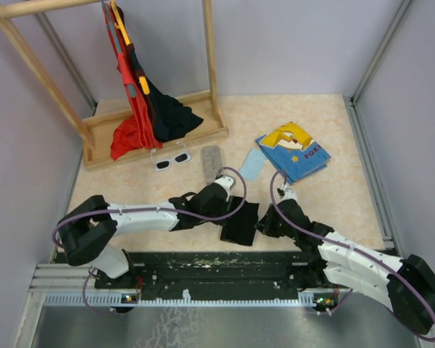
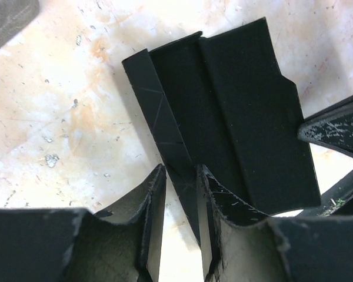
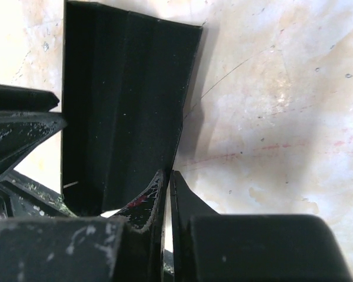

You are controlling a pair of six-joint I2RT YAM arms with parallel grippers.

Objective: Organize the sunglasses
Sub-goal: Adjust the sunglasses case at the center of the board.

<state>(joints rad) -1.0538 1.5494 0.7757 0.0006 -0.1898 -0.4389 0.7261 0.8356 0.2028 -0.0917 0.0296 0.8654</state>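
Beige marbled desk point(image 1: 333, 196). Left fingers point(image 2: 147, 217) pinch a flap of the black case point(image 2: 235, 117). Right fingers point(image 3: 144, 205) are pressed together on its opposite edge. White sunglasses point(image 1: 172, 159) lie upper left of centre, just beside the wooden rack point(image 1: 203, 133).

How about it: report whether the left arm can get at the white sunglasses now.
Not yet, probably: the left gripper is shut on the black case. The white sunglasses lie in the open nearby, so likely yes after release.

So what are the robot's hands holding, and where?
Both grip the black folding case: left gripper pinches one edge flap, right gripper pinches the opposite edge.
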